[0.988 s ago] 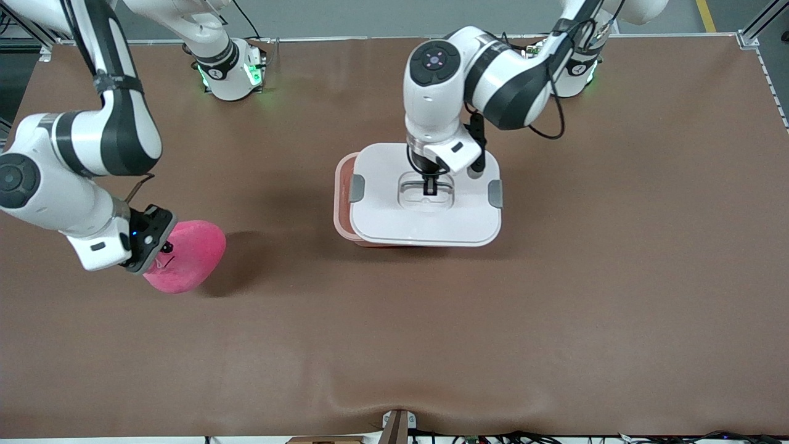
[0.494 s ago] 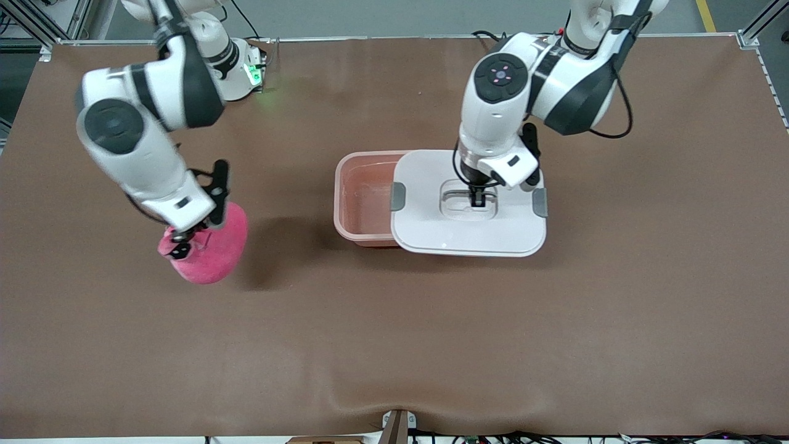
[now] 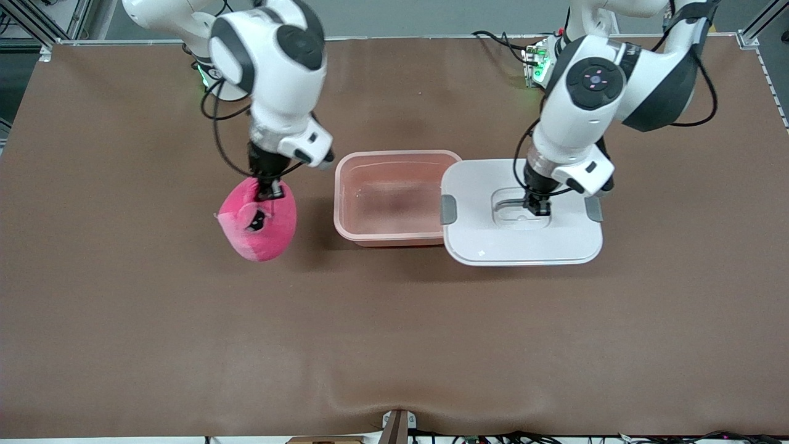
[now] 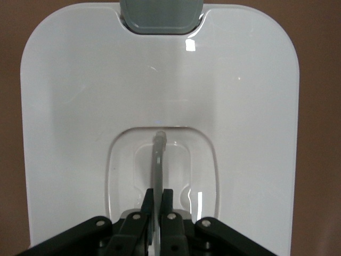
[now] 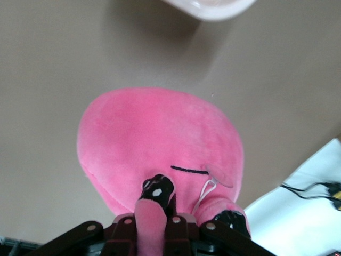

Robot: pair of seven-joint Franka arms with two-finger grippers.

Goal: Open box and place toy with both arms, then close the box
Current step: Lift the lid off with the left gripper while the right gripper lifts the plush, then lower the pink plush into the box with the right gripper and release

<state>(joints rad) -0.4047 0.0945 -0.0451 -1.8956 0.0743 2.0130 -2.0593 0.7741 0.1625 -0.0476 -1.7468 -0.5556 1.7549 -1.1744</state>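
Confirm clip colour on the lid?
Grey clips on the white lid; clearest in the left wrist view.

The lid (image 3: 521,213), gripped by its handle (image 4: 157,160) in the left gripper (image 3: 537,206), now sits mostly clear of the box (image 3: 394,196), toward the left arm's end of the table (image 3: 394,345); earlier it covered the box, then half of it. The right gripper (image 3: 269,190) has carried the toy (image 3: 257,219) up and across from the right arm's end of the table, so it now hangs just beside the open box.
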